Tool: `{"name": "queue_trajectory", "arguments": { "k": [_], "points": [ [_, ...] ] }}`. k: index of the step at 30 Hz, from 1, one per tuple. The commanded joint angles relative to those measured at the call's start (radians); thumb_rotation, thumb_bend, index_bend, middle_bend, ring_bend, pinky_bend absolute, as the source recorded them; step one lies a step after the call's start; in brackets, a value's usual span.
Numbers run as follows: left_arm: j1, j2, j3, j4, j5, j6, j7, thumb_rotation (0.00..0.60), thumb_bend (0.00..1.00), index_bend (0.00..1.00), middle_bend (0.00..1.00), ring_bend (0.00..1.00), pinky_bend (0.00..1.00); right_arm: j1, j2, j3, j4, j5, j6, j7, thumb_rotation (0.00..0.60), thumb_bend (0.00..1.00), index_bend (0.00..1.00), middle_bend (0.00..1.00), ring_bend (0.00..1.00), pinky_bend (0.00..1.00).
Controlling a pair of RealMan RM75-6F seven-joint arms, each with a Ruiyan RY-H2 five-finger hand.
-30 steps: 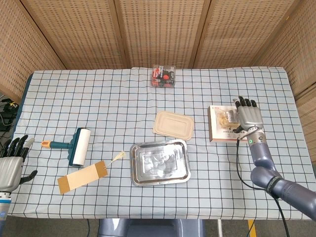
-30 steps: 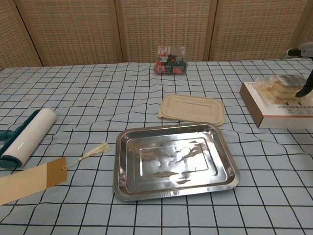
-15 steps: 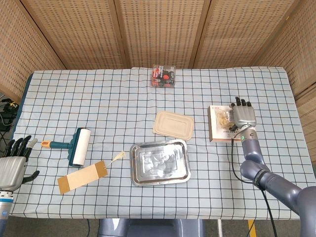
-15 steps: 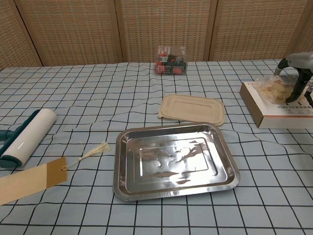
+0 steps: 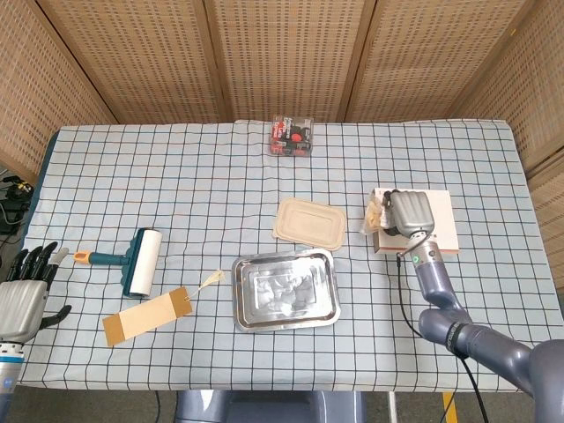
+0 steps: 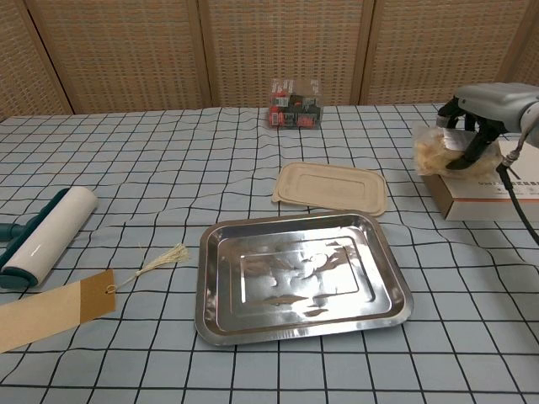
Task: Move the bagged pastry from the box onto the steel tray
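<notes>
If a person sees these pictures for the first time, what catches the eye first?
Probably the right robot hand, gripping the clear bagged pastry at the left edge of the flat cardboard box, far right. Next, the shiny rectangular steel tray, empty at the table's centre front.

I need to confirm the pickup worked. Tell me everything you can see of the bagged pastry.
The bagged pastry is a pale golden, crumbly-looking lump in a clear, crinkly plastic bag. The right hand holds it from above, fingers curled around its right side. It sits at the left edge of the box, bulging out past that edge toward the beige lid; whether it has fully cleared the box top cannot be told. It is not yet over the steel tray.
</notes>
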State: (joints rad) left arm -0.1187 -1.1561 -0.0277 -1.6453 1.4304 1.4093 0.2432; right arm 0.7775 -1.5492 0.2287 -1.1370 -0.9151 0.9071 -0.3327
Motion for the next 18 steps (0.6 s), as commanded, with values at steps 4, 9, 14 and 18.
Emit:
{"name": "queue_trajectory", "arguments": {
  "k": [4,9,14,18],
  "points": [
    [0.001,0.004,0.004,-0.002,0.005,0.001,-0.007,0.6,0.2,0.0,0.0,0.0,0.0,-0.021,0.052,-0.019,-0.339,-0.139,0.16,-0.089,0.6,0.47,0.66,0.55,0.56,0.62],
    [0.0,0.007,0.007,-0.001,0.005,-0.005,-0.019,0.6,0.2,0.0,0.0,0.0,0.0,0.0,0.008,-0.03,-0.477,-0.171,0.198,-0.189,0.6,0.47,0.66,0.55,0.56,0.62],
    [-0.002,0.011,0.006,0.002,-0.002,-0.015,-0.037,0.6,0.2,0.0,0.0,0.0,0.0,0.02,-0.069,-0.035,-0.504,-0.163,0.209,-0.252,0.6,0.47,0.66,0.54,0.56,0.61],
    [-0.003,0.015,0.005,0.007,-0.007,-0.021,-0.053,0.6,0.2,0.0,0.0,0.0,0.0,0.038,-0.14,-0.028,-0.473,-0.139,0.201,-0.269,0.6,0.47,0.65,0.54,0.56,0.61]
  ]
}}
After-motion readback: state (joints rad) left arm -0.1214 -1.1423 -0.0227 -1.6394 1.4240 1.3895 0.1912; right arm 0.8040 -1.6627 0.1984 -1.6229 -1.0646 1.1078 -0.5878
